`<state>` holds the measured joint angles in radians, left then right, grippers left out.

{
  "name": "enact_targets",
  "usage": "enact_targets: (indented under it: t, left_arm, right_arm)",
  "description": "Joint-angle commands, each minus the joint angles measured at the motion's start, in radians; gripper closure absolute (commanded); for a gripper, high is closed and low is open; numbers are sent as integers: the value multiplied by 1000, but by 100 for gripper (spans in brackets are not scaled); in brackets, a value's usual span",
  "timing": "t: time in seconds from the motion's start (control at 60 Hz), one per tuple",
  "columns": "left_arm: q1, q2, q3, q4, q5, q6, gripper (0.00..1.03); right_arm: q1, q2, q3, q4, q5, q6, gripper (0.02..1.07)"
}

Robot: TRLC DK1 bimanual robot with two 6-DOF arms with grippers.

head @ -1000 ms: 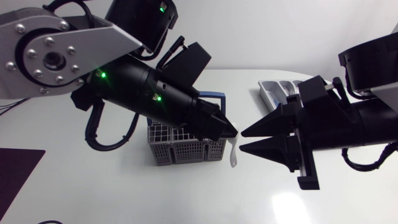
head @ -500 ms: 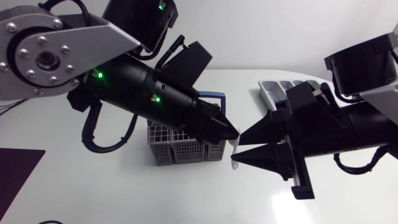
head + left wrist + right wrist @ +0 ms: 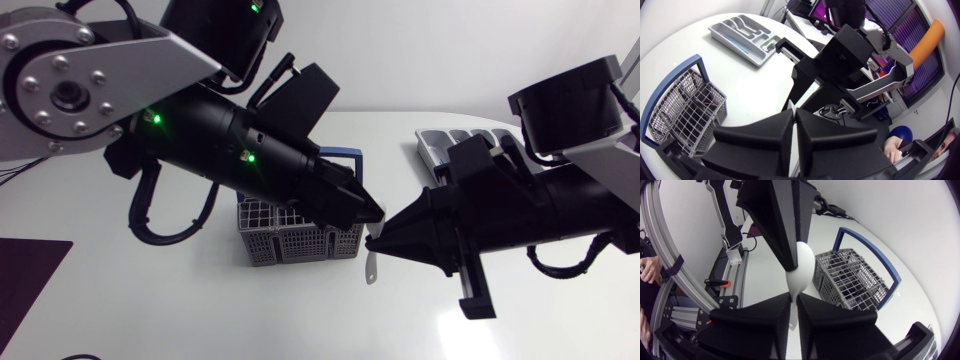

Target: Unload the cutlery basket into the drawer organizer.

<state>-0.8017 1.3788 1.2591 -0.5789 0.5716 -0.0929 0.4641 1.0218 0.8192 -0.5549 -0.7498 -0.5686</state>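
A white plastic spoon [image 3: 370, 264] hangs above the table, just right of the grey wire cutlery basket [image 3: 292, 241] with its blue handle. My left gripper [image 3: 377, 213] is shut on the spoon from above left. My right gripper [image 3: 373, 243] meets it tip to tip from the right and is shut on the same spoon. In the right wrist view the spoon [image 3: 799, 269] shows between my right gripper [image 3: 794, 301] and the left fingers [image 3: 781, 230]. In the left wrist view my left gripper [image 3: 794, 119] is shut, with the basket [image 3: 686, 111] beside it.
The grey drawer organizer [image 3: 437, 148] lies at the back right, partly hidden behind my right arm; the left wrist view shows the organizer [image 3: 744, 34] with several compartments. Both arms crowd the space over the table's middle.
My right gripper has moved left up to the spoon and shut on it. My left gripper has kept its hold and barely shifted.
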Motion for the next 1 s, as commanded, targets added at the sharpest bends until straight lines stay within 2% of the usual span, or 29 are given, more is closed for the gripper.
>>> enact_targets:
  t: [0.0, 0.033, 0.083, 0.1, 0.133, 0.167, 0.267, 0.45, 0.517, 0.567, 0.65, 0.7, 0.717, 0.8, 0.983]
  left_arm:
    - [-2, -18, -3, -4, 10, 18, 78]
    - [-4, -17, -1, -4, 10, 18, 66]
    - [-4, -11, 5, -7, 10, 15, 36]
    - [-2, -9, 5, -7, 10, 15, 30]
    - [1, -6, 10, -7, 10, 12, 10]
    - [4, -6, 11, -6, 7, 9, 4]
    - [25, -7, 20, 4, 1, -8, 4]
    - [84, -34, 17, 68, -111, -84, 4]
    - [131, -52, 13, 103, -159, -119, 4]
    - [153, -60, 11, 106, -165, -131, 4]
    - [179, -70, 6, 106, -173, -133, 4]
    - [187, -78, -1, 106, -208, -128, 4]
    - [183, -86, -10, 106, -245, -117, 4]
    - [183, -101, -38, 100, -294, -99, 4]
    - [222, -130, -95, 57, -326, -67, 4]
  right_arm:
    - [2, 15, 0, -19, 4, 27, 102]
    - [5, 15, 0, -20, 4, 29, 102]
    - [8, 14, 0, -23, 6, 32, 102]
    - [8, 14, 0, -25, 6, 32, 101]
    - [10, 14, 0, -31, 6, 32, 102]
    - [11, 14, 0, -34, 6, 32, 102]
    - [11, 14, -3, -45, 13, 32, 102]
    - [-1, 6, -23, -50, 56, 32, 102]
    - [-24, -2, -32, -54, 75, 21, 102]
    - [-50, -9, -32, -62, 76, 10, 102]
    - [-124, -23, -28, -85, 78, -27, 102]
    - [-173, -23, -23, -96, 76, -51, 102]
    - [-194, -22, -20, -100, 76, -65, 101]
    - [-285, -17, -12, -106, 78, -111, 102]
    - [-470, 11, 1, -114, 78, -231, 102]
